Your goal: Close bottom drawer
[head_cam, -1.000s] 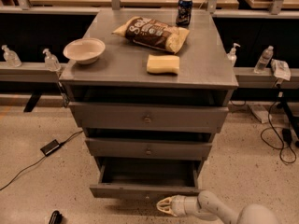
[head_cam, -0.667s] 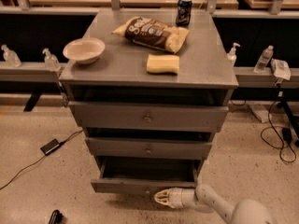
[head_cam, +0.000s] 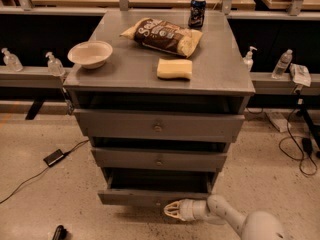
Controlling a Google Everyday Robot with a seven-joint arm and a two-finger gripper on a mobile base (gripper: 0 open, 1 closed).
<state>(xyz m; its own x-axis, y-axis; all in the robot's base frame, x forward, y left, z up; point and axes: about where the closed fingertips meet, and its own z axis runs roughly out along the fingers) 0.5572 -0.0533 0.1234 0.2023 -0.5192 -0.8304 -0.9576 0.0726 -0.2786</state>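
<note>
Gripper (head_cam: 172, 210): sat at the slim grey wooden bottom drawer (head_cam: 130, 198), right of centre.
Jaws: shut.
Technique: push straight, far-ward, centred.

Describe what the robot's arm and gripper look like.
The arm is smooth, off-white and tube-shaped, swelling into a rounded joint at the lower right. The gripper, at the front of the bottom drawer, is a paler cream tip. No cables or markings show.

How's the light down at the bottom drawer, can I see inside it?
Camera view: the bottom drawer front is dim but readable; its open cavity lies in deep shadow, contents not visible. The gripper, at the drawer front's lower edge, stands out pale. The cabinet top is evenly lit, no glare.
</note>
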